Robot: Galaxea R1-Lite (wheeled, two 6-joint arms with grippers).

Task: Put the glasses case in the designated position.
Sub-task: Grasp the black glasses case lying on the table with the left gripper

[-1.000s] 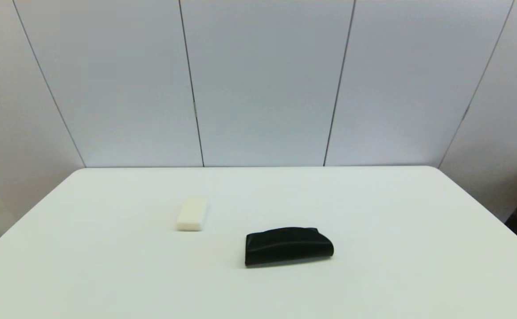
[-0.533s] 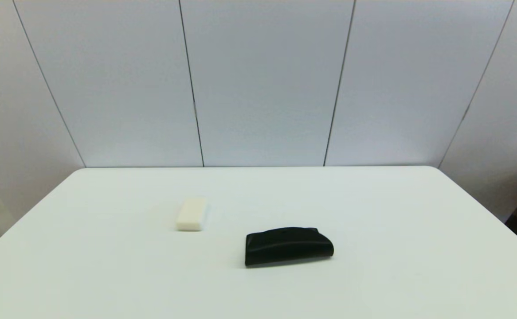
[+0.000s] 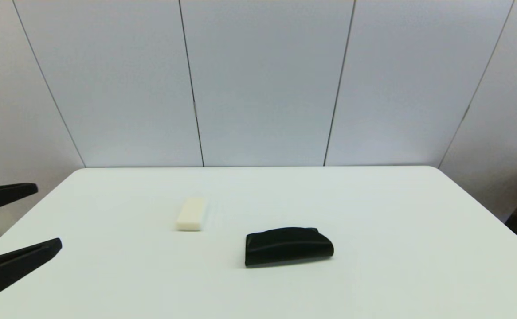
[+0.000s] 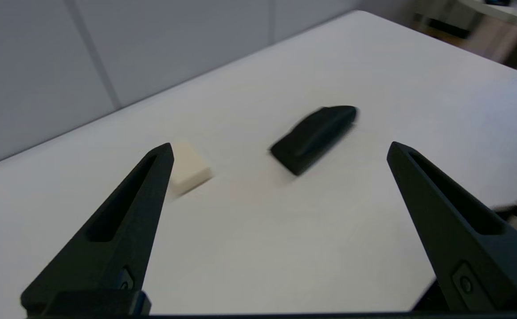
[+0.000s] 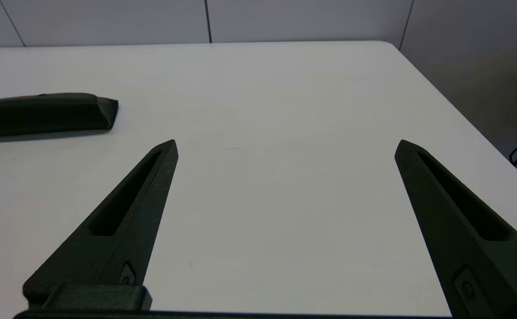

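The matte black domed glasses case (image 3: 288,246) lay on the white table (image 3: 374,274) at lower centre of the head view. The left hand (image 3: 49,218) hovered at the far left edge, fingers spread wide and empty, well apart from the case. The right hand (image 5: 285,146) was spread too.

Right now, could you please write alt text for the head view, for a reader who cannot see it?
The black glasses case lies flat on the white table, with a small cream block apart from it, farther back on the robot's left. The left gripper reaches in open at the left edge, holding nothing.
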